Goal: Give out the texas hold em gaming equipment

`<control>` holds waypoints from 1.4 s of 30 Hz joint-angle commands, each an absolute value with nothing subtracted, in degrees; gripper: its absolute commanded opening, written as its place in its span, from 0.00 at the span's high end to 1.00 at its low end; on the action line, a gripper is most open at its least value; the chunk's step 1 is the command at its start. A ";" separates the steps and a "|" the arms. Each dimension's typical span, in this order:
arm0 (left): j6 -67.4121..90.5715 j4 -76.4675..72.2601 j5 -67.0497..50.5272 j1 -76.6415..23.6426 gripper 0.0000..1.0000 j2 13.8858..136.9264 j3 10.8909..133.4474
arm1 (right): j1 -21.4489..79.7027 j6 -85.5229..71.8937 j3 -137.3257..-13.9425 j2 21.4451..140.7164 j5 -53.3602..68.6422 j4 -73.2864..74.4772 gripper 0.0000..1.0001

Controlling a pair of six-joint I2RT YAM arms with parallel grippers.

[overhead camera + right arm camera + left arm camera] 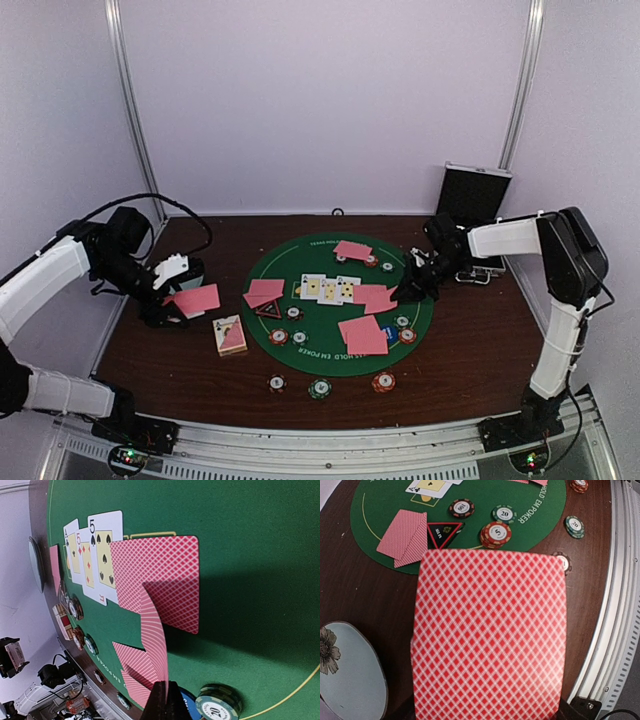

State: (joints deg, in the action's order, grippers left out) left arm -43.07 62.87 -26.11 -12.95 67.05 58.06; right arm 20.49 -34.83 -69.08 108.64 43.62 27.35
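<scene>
**Left arm.** The left fingers [175, 293] are clamped on a deck of pink-red-backed cards, the left-held deck [490, 635]. It is carried back-up above the bare bench [150, 355], to the left of the green mat [310, 250]. In the left wrist view this deck hides the fingers. A pale blue dish [345, 675] lies on the bench beside it.

**Right arm.** The right fingers [156, 707] are closed on the edge of a card, the right-held card [152, 635]. It bows upward from the grip, low over the right side of the mat. Its far end lies over a face-down card [170, 575] on the mat; contact between them cannot be determined.

**Equipment on the mat.**
- Three face-up cards [330, 288] lie in a row at the centre.
- Face-down cards lie at the far edge [352, 250], left [264, 292], right and near right [364, 335].
- The black red-edged triangular marker [268, 308] is just beside the left cards.
- Striped chips [279, 336] are scattered near the rim.
- A blue button [390, 333] is beside the near-right cards.

**Equipment off the mat.**
- Three further chips [319, 388] lie in a line on the bench, near of the mat.
- A card box [230, 335] lies at the mat's near-left edge.
- A metal case [473, 195] stands open at the far right corner.
</scene>
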 commanded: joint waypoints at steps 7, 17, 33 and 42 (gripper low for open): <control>-55.29 61.98 -32.98 -0.67 1.00 67.61 52.86 | 19.51 -34.89 -73.78 111.72 47.29 25.43 1.00; -57.97 58.98 -34.44 1.16 1.00 67.54 48.26 | 18.17 -36.63 -78.48 114.58 54.44 22.62 1.00; -66.61 52.01 -32.57 6.35 1.00 72.40 40.10 | 17.25 -31.29 -80.93 118.22 39.28 31.43 0.67; -66.93 50.66 -33.72 6.33 1.00 73.48 39.47 | 17.40 -28.93 -78.72 111.20 31.62 35.38 0.32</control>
